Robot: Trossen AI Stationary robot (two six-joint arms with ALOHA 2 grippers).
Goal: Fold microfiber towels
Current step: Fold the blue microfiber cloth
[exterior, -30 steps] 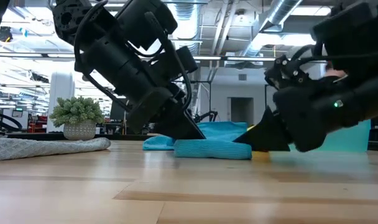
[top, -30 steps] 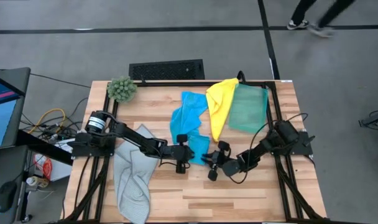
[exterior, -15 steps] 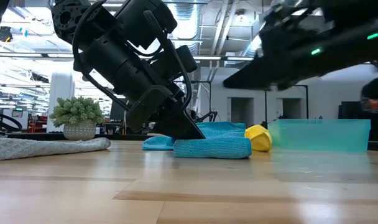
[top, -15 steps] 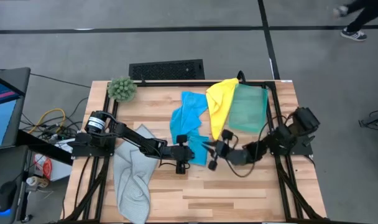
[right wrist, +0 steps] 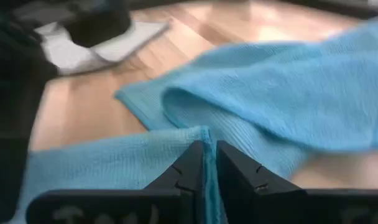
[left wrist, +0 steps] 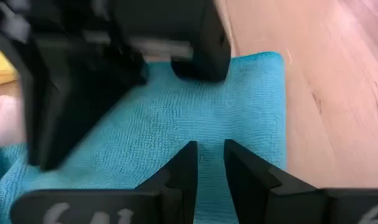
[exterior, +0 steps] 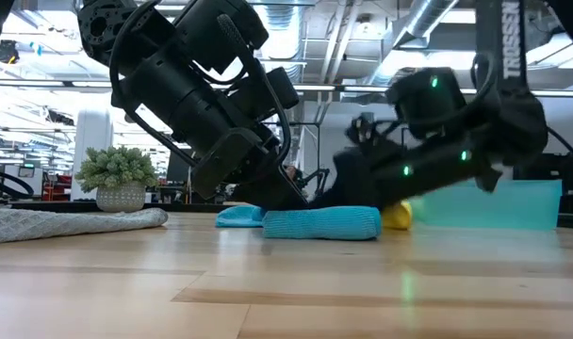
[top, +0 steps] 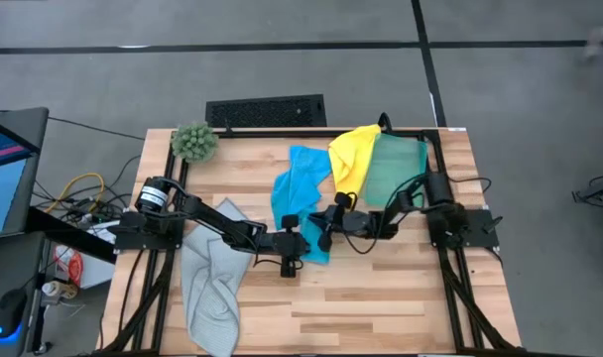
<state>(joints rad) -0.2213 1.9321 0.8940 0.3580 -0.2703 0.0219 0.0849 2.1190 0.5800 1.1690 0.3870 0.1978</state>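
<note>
Centrally on the wooden desk (top: 381,297) lies a folded bright blue towel (top: 316,241), and both grippers meet at it. From the high view's left, the left gripper (top: 300,241) reaches in low and rests on this towel; its wrist view shows the jaws nearly together with a narrow gap, the fingertips (left wrist: 184,163) down on the blue cloth, pinching nothing that can be made out. From the other side, the right gripper (top: 326,226) lies at the towel's far edge, and its wrist view shows the jaws pressed on a thin upright edge of the bright blue towel. A second bright blue towel (top: 300,174) lies crumpled just behind the folded one, touching it. Beside that lies the yellow towel (top: 351,164), which overlaps the flat teal green towel (top: 399,171) near the desk's far right corner. Near the left front of the desk sprawls the larger pale grey towel (top: 210,288), partly under the left arm. A fuzzy green plant (top: 194,142) stands at the far left corner.
</note>
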